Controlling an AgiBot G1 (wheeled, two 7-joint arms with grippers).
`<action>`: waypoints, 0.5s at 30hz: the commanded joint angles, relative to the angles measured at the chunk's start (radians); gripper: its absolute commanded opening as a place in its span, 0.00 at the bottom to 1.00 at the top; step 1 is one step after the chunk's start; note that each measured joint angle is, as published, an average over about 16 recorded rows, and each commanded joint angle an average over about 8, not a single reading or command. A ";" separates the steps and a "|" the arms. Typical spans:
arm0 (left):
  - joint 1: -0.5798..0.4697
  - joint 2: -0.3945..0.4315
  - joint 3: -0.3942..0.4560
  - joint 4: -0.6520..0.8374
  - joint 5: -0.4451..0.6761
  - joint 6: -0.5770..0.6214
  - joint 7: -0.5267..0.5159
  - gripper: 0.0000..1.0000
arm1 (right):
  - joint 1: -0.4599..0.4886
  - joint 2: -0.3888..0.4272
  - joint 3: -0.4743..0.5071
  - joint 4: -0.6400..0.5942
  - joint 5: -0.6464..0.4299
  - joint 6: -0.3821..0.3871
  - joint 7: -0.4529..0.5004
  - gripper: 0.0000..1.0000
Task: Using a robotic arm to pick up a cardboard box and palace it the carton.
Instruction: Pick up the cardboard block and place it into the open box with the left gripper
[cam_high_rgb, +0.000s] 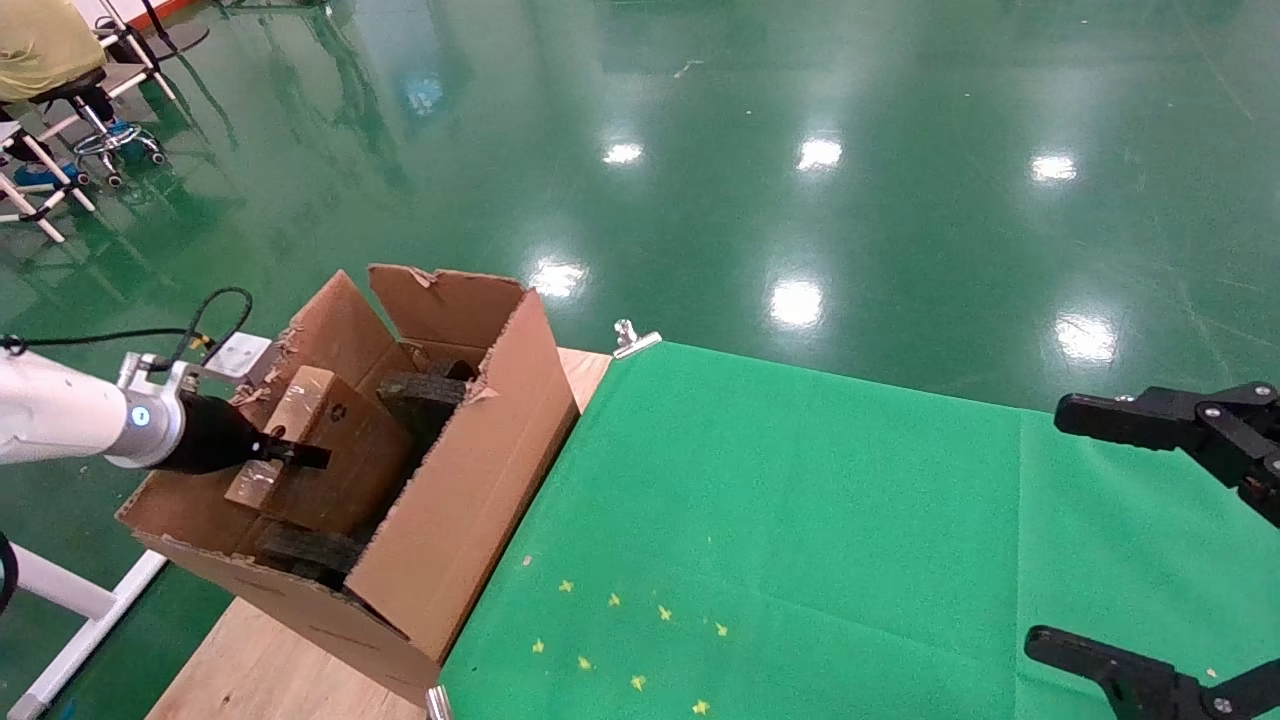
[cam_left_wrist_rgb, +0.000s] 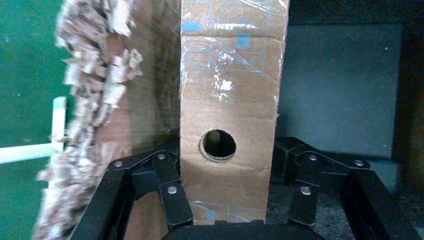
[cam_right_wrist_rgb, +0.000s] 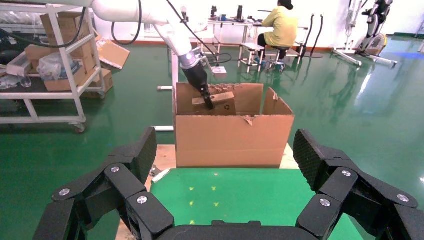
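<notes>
My left gripper (cam_high_rgb: 290, 455), on the white robotic arm (cam_high_rgb: 60, 415), is shut on the narrow end of the cardboard box (cam_high_rgb: 330, 440). It holds the box tilted inside the carton (cam_high_rgb: 480, 480), over the black foam pieces (cam_high_rgb: 420, 400). In the left wrist view the box's taped narrow face with its round hole (cam_left_wrist_rgb: 227, 100) sits between the fingers (cam_left_wrist_rgb: 172, 195), next to a ragged carton flap (cam_left_wrist_rgb: 100, 100). The right wrist view shows the box (cam_right_wrist_rgb: 222, 102) partly above the carton's rim (cam_right_wrist_rgb: 232, 140). My right gripper (cam_high_rgb: 1090, 540) is open and empty over the green cloth at the far right.
The carton stands on the left end of a wooden table (cam_high_rgb: 270, 660). A green cloth (cam_high_rgb: 800, 520) with small yellow marks covers the rest, held by metal clips (cam_high_rgb: 630, 340). A shelf trolley (cam_right_wrist_rgb: 45, 65) and a seated person (cam_right_wrist_rgb: 282, 25) are beyond the table.
</notes>
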 joint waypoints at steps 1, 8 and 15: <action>0.012 0.000 -0.006 -0.001 -0.008 -0.005 0.002 0.00 | 0.000 0.000 0.000 0.000 0.000 0.000 0.000 1.00; 0.054 0.014 -0.017 -0.004 -0.024 -0.032 0.008 0.00 | 0.000 0.000 0.000 0.000 0.000 0.000 0.000 1.00; 0.094 0.030 -0.024 -0.003 -0.034 -0.059 0.006 0.00 | 0.000 0.000 0.000 0.000 0.000 0.000 0.000 1.00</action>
